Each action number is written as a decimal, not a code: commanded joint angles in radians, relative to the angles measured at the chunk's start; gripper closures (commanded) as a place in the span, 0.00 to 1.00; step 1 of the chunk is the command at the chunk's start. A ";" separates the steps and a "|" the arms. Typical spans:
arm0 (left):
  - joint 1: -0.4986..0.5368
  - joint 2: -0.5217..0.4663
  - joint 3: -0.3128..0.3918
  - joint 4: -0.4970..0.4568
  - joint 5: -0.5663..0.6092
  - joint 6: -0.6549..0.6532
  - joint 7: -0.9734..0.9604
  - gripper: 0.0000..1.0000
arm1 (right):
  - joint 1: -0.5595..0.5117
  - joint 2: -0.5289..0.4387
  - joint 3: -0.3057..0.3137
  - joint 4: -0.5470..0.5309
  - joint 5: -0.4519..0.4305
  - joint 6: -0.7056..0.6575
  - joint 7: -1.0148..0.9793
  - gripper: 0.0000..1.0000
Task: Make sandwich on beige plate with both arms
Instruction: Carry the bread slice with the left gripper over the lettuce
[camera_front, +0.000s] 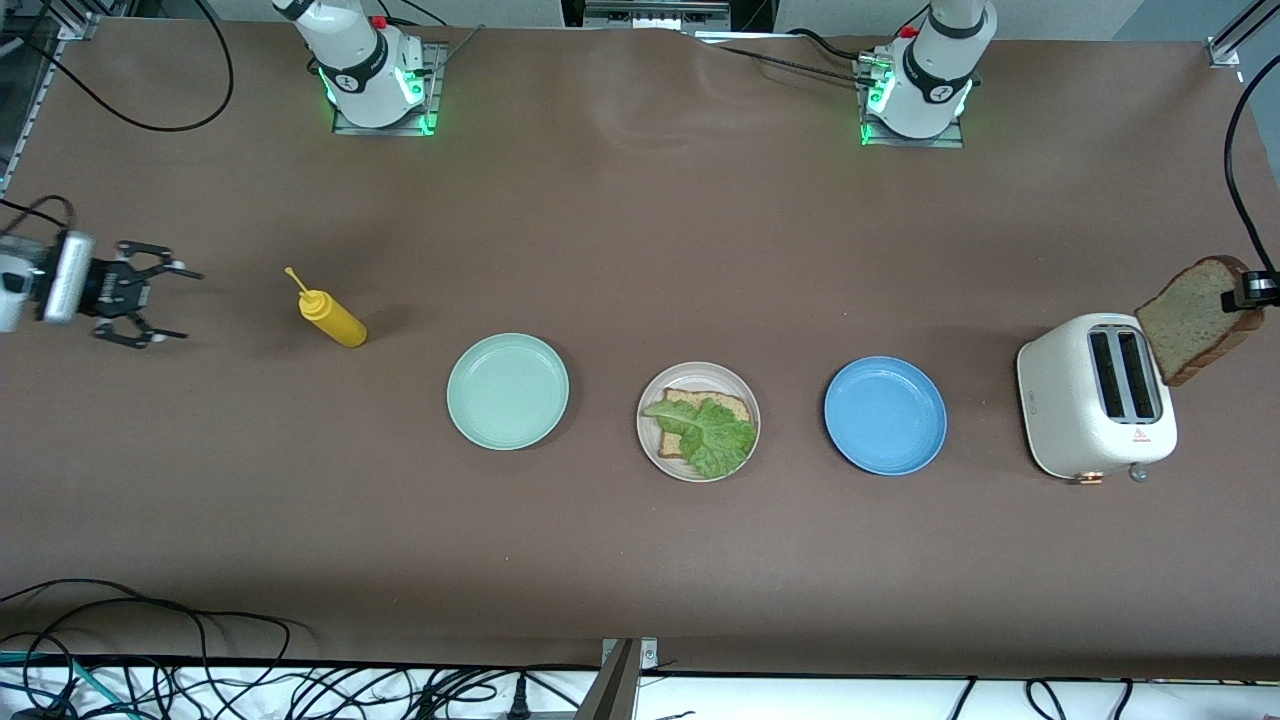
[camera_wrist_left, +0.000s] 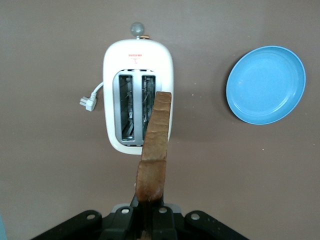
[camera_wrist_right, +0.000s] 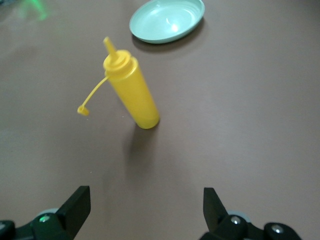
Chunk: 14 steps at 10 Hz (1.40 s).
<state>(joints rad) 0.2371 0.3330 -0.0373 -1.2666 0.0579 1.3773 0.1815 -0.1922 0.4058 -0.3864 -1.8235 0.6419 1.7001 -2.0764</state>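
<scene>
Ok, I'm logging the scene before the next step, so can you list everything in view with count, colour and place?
beige plate: one, pale beige, middle of the row of plates
bread slice: one, brown, lying in the beige plate
lettuce leaf: one, green, on top of that slice
green plate: one, mint, beside the beige plate toward the right arm's end
blue plate: one, blue, beside the beige plate toward the left arm's end
toaster: one, white, both slots bare, toward the left arm's end
squeeze bottle: one, yellow, cap off, toward the right arm's end
held bread slice: one, brown, over the toaster
left gripper: shut on the held bread slice
right gripper: open, moving near the squeeze bottle
</scene>
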 joint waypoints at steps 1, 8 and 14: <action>-0.056 0.009 -0.007 0.001 -0.026 -0.017 -0.042 1.00 | -0.001 -0.073 0.079 0.097 -0.166 -0.014 0.355 0.00; -0.273 0.046 -0.007 -0.339 -0.619 0.350 -0.208 1.00 | 0.066 -0.287 0.345 0.197 -0.698 -0.078 1.614 0.00; -0.478 0.228 -0.007 -0.315 -1.021 0.553 -0.212 1.00 | 0.128 -0.363 0.344 0.187 -0.708 -0.136 2.146 0.00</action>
<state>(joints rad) -0.2040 0.5077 -0.0555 -1.6039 -0.9057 1.8709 -0.0388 -0.0791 0.0634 -0.0353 -1.6272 -0.0502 1.5739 0.0424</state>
